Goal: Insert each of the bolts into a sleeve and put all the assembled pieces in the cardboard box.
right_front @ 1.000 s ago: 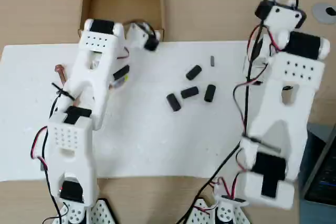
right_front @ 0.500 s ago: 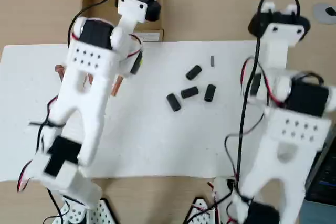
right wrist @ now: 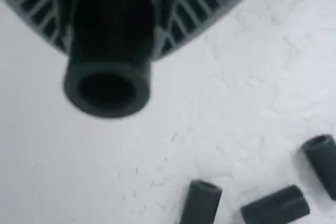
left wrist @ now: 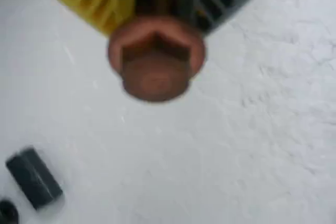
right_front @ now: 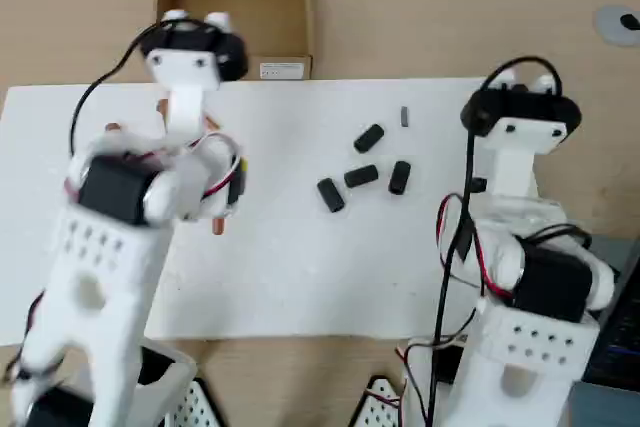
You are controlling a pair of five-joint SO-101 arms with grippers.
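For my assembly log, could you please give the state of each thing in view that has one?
left gripper: shut on the bolt.
bolt: held, not in a sleeve.
right gripper: shut on the held sleeve.
held sleeve: gripped, bore empty.
loose sleeves: four lying on the mat, unassembled.
cardboard box: open, no pieces inside.

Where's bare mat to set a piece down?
Free: white mat between the two arms, toward their bases from the loose sleeves; also the strip between cardboard box and sleeves. Crowded: the sleeve cluster mid-mat, bolts beside the left arm.
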